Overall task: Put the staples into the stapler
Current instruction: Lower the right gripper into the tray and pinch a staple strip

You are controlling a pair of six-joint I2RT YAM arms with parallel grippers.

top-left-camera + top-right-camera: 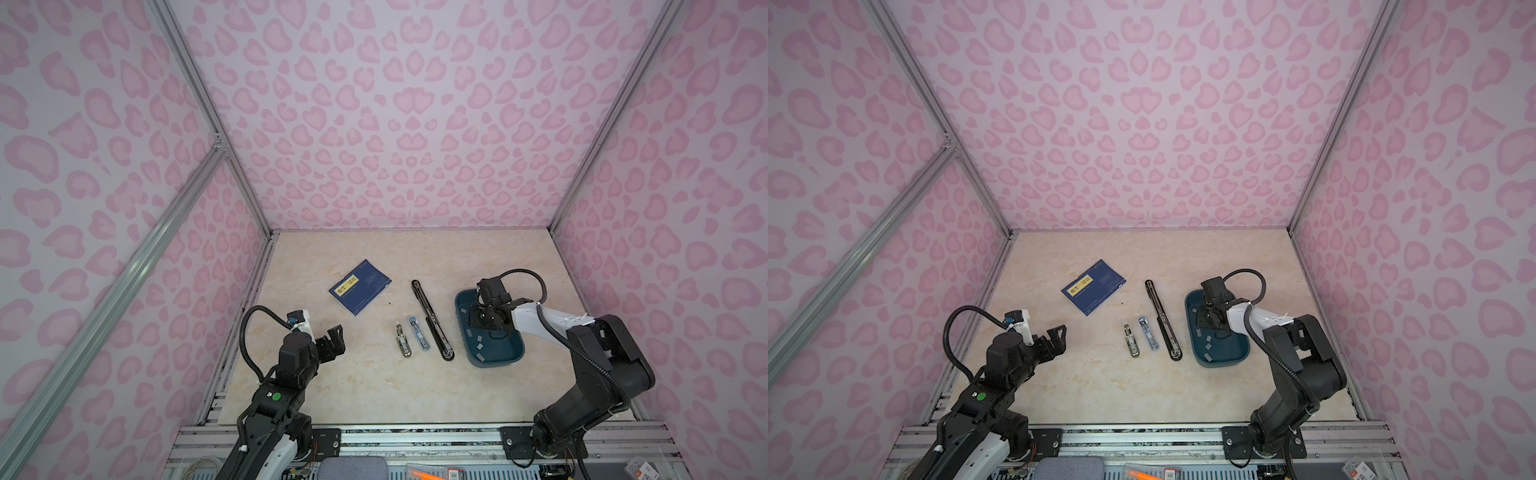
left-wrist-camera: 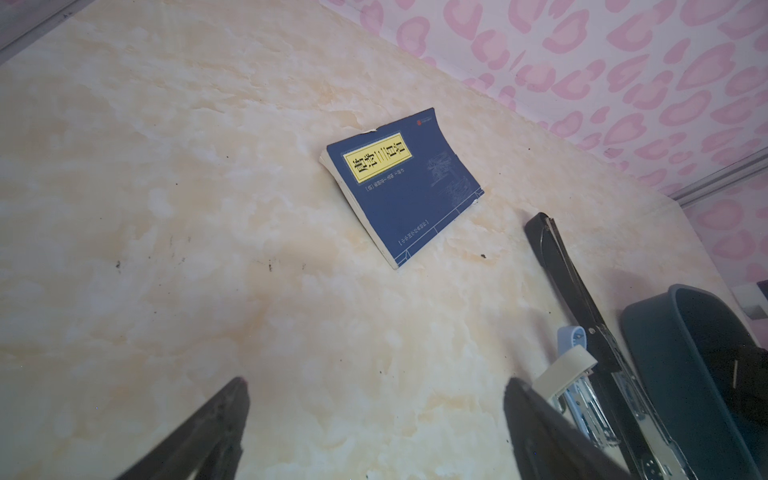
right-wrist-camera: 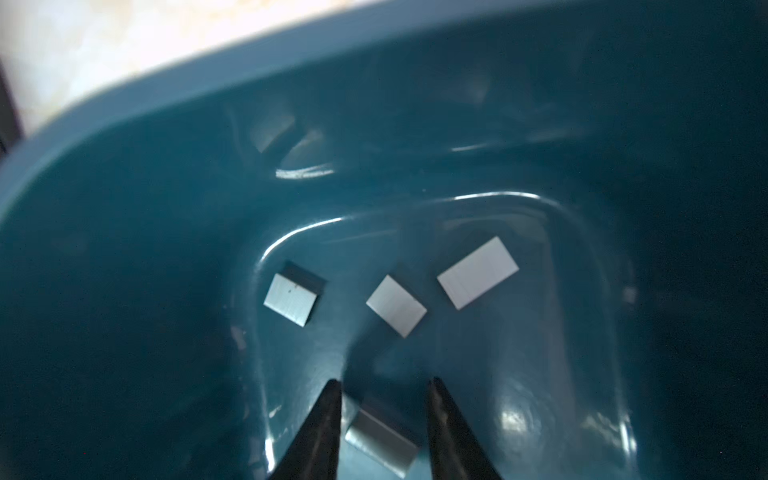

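Several grey staples lie in the dark blue tray at the right, such as one strip and a longer one. My right gripper reaches down into the tray, open narrowly. One staple strip lies tilted between its fingers, a corner against one finger. Three opened staplers lie mid-table in both top views: a long black stapler, a light blue one and an olive one. My left gripper hovers wide open and empty left of them, its view showing bare table between the fingers.
A blue book with a yellow label lies behind the staplers, toward the left. Pink-patterned walls close in the table on three sides. The metal rail runs along the front edge.
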